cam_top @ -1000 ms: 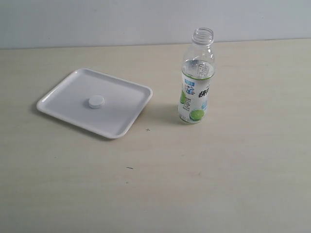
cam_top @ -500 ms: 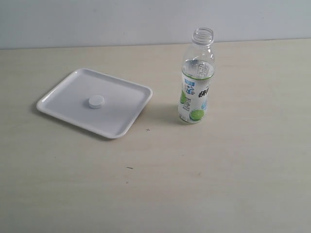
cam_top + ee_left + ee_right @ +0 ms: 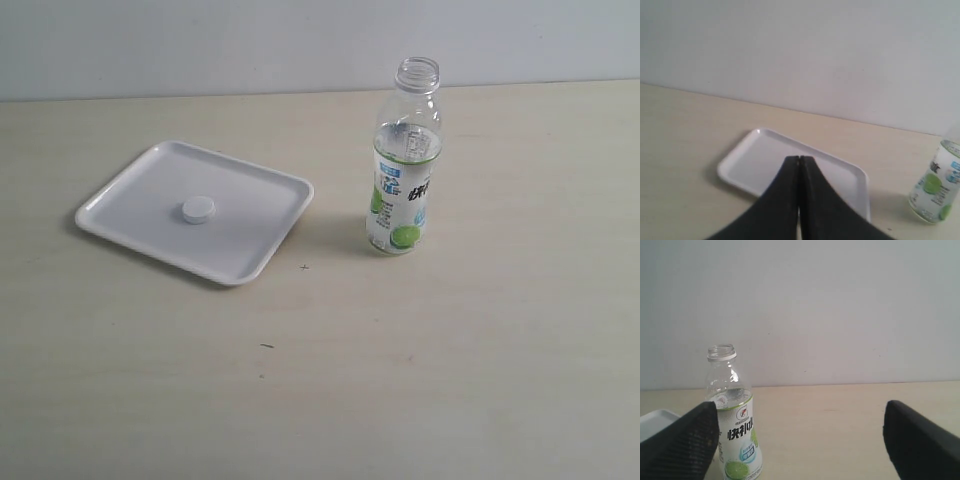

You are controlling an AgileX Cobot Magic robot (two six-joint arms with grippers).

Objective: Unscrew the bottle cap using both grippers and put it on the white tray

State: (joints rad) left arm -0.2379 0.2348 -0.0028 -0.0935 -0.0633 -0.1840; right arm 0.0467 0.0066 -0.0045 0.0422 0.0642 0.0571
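The small white bottle cap (image 3: pixel 197 209) lies on the white tray (image 3: pixel 255 250) at the left of the table. The clear bottle (image 3: pixel 405 160) with the lime label stands upright and uncapped to the tray's right, its threaded neck bare. Neither arm shows in the exterior view. In the left wrist view my left gripper (image 3: pixel 799 159) is shut with nothing in it, its black fingers hiding the cap over the tray (image 3: pixel 745 160); the bottle (image 3: pixel 935 187) stands off to one side. In the right wrist view my right gripper (image 3: pixel 800 415) is wide open and empty, well back from the bottle (image 3: pixel 735 415).
A light wooden table (image 3: pixel 450 360) carries everything, and a plain pale wall (image 3: pixel 200 45) runs behind it. A corner of the tray (image 3: pixel 652 422) shows in the right wrist view.
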